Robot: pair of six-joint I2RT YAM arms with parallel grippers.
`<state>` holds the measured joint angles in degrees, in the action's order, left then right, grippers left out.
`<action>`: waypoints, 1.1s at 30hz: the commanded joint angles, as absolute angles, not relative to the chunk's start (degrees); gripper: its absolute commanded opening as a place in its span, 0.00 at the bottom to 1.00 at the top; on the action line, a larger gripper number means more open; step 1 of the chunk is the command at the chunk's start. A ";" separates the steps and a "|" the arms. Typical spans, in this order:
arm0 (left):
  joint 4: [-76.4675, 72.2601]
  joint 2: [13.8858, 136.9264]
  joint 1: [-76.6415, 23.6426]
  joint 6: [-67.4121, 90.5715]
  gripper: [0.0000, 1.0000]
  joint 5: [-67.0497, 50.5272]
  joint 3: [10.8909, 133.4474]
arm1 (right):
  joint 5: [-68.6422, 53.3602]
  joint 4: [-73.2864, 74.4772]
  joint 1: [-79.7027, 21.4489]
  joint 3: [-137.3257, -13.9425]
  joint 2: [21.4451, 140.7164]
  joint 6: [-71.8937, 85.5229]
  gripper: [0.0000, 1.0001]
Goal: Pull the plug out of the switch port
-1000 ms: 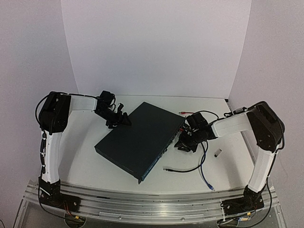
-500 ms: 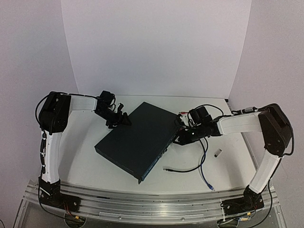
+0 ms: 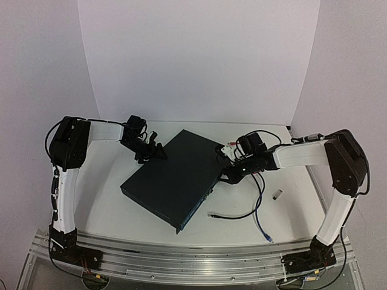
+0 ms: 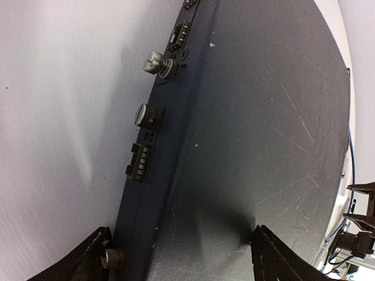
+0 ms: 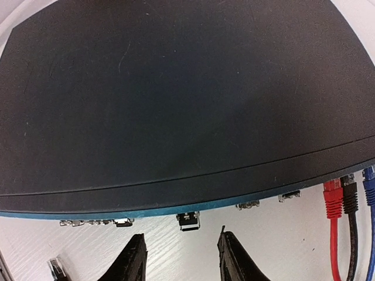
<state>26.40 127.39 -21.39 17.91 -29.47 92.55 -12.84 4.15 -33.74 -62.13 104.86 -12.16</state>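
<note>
Your switch [image 3: 175,181] lies flat and askew in the middle of the counter [image 3: 109,205]. It is a wide, thin navy-black metal box, its top marked with fine scratches and pale specks. In the right wrist view a teal strip [image 5: 146,213] runs along its front face above a row of small sockets [image 5: 94,222]. One short dark plug [image 5: 187,220] sticks out of a socket at lower centre. Your right claw [image 5: 183,257] hangs just below that plug, fingers spread with nothing between them. At the right edge a red cable end [image 5: 333,196], a black cable end [image 5: 350,196] and a blue cable end [image 5: 369,181] reach the same face. Your left claw [image 3: 154,155] is spread astride the switch's upper-left edge in the top view, and you cannot tell whether its pads touch. The rear face carries a knurled silver thumbscrew [image 4: 154,59] and a black knob [image 4: 142,114], and the tiny marks beside them are too small to read
</note>
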 commanded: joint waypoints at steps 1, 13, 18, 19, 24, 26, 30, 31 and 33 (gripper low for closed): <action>29.71 130.81 -22.22 16.61 0.80 -25.66 91.91 | -12.65 4.31 -33.80 -64.22 107.18 -14.68 0.40; 30.04 131.11 -22.28 16.60 0.80 -25.45 92.25 | -12.54 4.47 -33.84 -65.15 109.82 -15.05 0.39; 30.39 131.28 -22.24 16.68 0.80 -25.48 92.67 | -12.00 4.40 -34.75 -66.01 110.74 -15.25 0.39; 30.43 131.26 -22.24 16.69 0.80 -25.44 92.69 | -11.50 4.40 -34.99 -66.20 110.98 -15.28 0.39; 30.58 131.51 -22.24 16.87 0.80 -25.13 92.89 | -9.24 4.37 -35.54 -67.23 112.38 -15.91 0.35; 30.64 131.62 -22.25 16.91 0.80 -25.16 92.96 | -8.58 4.19 -35.74 -67.37 112.64 -16.14 0.34; 30.67 131.71 -22.24 16.96 0.80 -25.12 93.13 | -7.20 2.61 -36.03 -67.10 112.85 -16.41 0.32; 30.73 131.73 -22.24 16.96 0.80 -25.13 93.20 | -6.96 1.96 -36.07 -66.88 112.87 -16.51 0.30; 30.83 131.87 -22.24 17.01 0.80 -25.14 93.42 | -6.54 1.00 -36.12 -66.60 112.85 -16.78 0.25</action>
<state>26.97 127.68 -21.34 17.87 -29.68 93.04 -8.26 3.87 -35.74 -65.28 111.91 -15.85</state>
